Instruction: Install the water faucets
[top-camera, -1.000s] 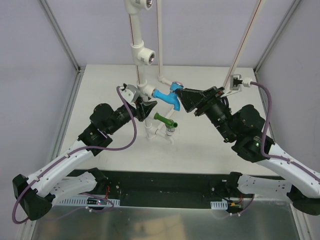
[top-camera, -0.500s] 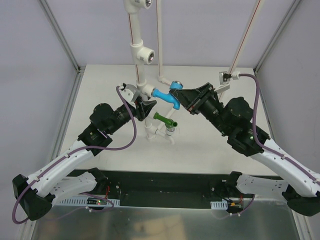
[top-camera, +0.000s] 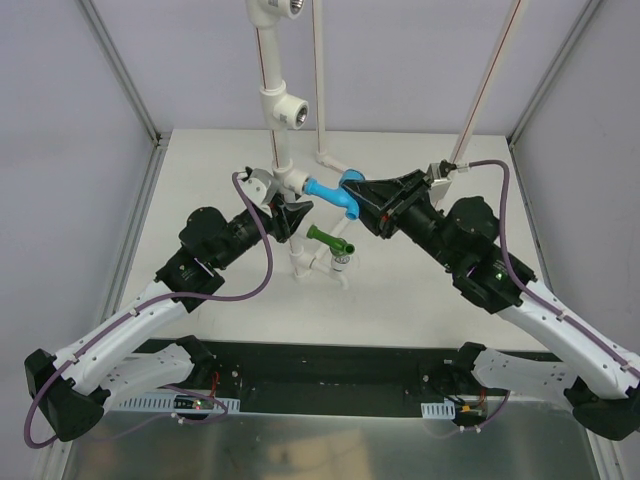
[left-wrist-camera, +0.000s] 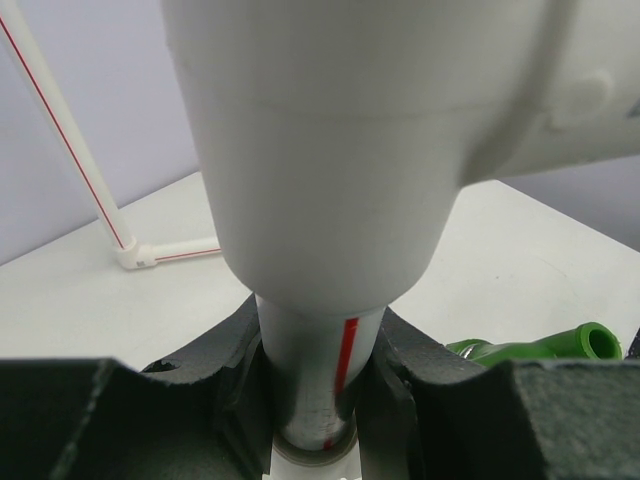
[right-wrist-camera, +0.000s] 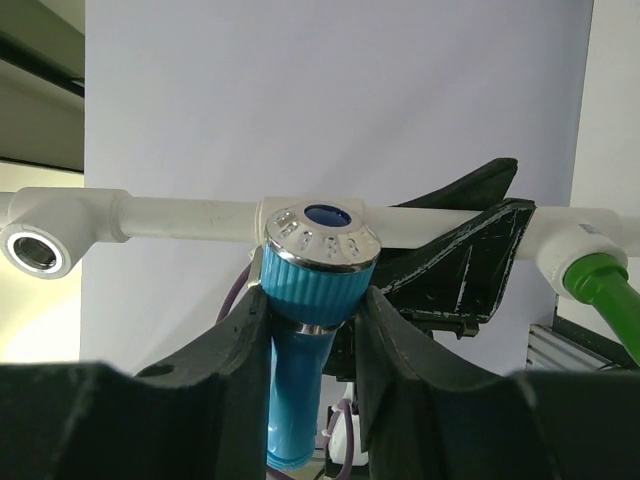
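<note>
The light blue faucet (top-camera: 334, 193) with a silver round top sits in a white tee (top-camera: 296, 181) on the upright white pipe (top-camera: 283, 150). My right gripper (top-camera: 357, 196) is shut on its ribbed knob (right-wrist-camera: 321, 277). The dark green faucet (top-camera: 328, 239) sits in a lower fitting, its spout pointing right; it also shows in the left wrist view (left-wrist-camera: 560, 346) and the right wrist view (right-wrist-camera: 603, 288). My left gripper (top-camera: 292, 218) is shut on the white pipe (left-wrist-camera: 315, 375) with a red stripe, just below the tee.
The pipe stand carries more tees higher up (top-camera: 285, 106), each with an open socket. Thin white tubes with red stripes (top-camera: 488, 75) lean at the back. A pipe elbow (top-camera: 327, 160) lies on the table behind. Frame posts (top-camera: 120, 70) edge the workspace.
My right wrist has rolled, and its gripper has closed on the blue faucet's knob; its cable and connector swung left. The left arm has not moved.
</note>
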